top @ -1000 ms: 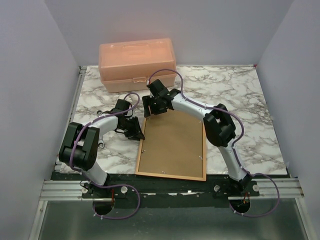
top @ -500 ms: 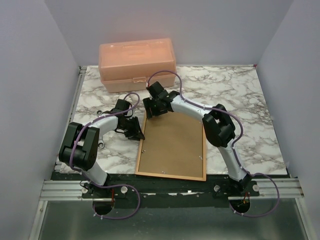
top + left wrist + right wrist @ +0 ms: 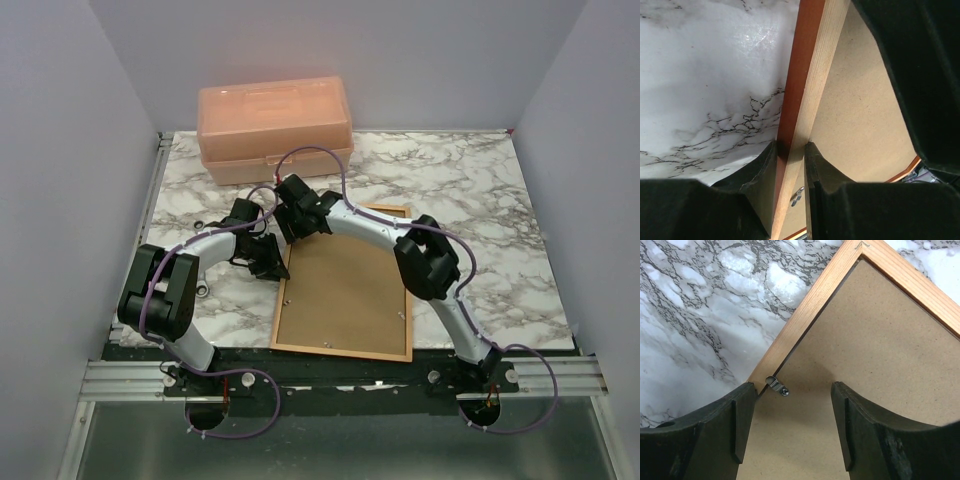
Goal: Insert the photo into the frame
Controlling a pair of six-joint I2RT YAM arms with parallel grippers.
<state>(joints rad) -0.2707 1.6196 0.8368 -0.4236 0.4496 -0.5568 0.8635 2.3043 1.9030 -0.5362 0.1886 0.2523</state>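
We see the frame [image 3: 340, 352] lying back up on the table [image 3: 480, 200], its long sides running away from the arms and the far end skewed rightward. The upward face is pale tan wood, and the outer side is reddish-brown. A brown board [image 3: 345, 290] fills its opening. Its left rail sits pinched between the fingers of the left tool [image 3: 790, 155]. Its far left corner lies below and ahead of the right tool [image 3: 792, 405], with a small metal clip [image 3: 776, 385] on the rail there.

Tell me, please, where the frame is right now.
Top view: the frame lies back-up at the near centre of the table, left tool pinching its left rail, right tool above its far-left corner.
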